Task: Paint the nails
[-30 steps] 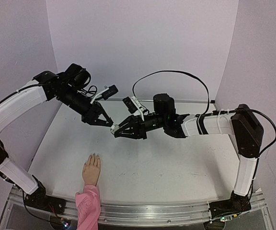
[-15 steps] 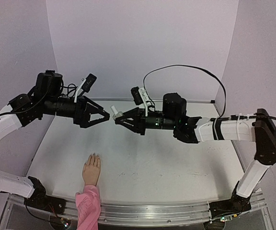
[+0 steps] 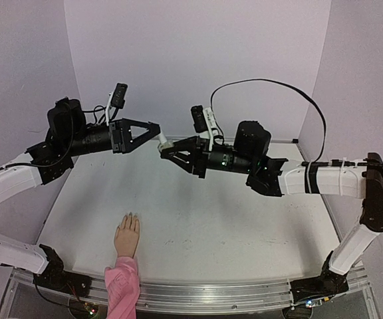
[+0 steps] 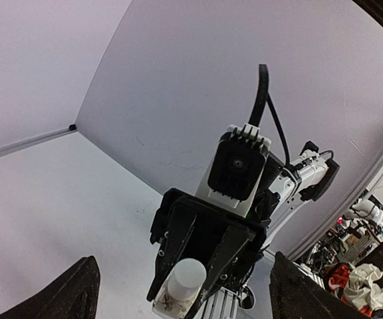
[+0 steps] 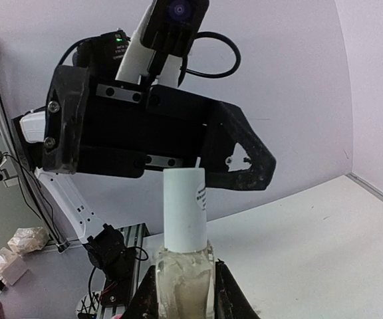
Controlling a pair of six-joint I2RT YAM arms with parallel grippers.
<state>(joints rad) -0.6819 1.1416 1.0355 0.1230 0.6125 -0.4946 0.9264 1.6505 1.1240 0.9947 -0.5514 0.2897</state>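
Note:
The small flesh-coloured mannequin hand (image 3: 127,236) with a pink sleeve (image 3: 122,282) lies palm down at the table's near left. Its nails (image 3: 130,217) are barely distinguishable at the fingertips. High above the table my right gripper (image 3: 167,147) is shut on the glass body of a small white bottle (image 5: 183,282). The bottle's tall white cap (image 5: 185,206) points at my left gripper (image 3: 154,132). That gripper stands open, its fingers (image 4: 78,292) spread wide either side of the cap (image 4: 186,278) without touching it.
Lilac walls (image 3: 191,60) enclose the white table (image 3: 245,232) at the back and on both sides. An aluminium rail (image 3: 231,292) runs along the near edge, where both arm bases are bolted. A black cable (image 3: 264,86) loops above the right arm.
My left gripper has opened, swung up and to the right, and now faces the bottle's cap. The right gripper has lifted the bottle higher toward it. The mannequin hand has not moved.

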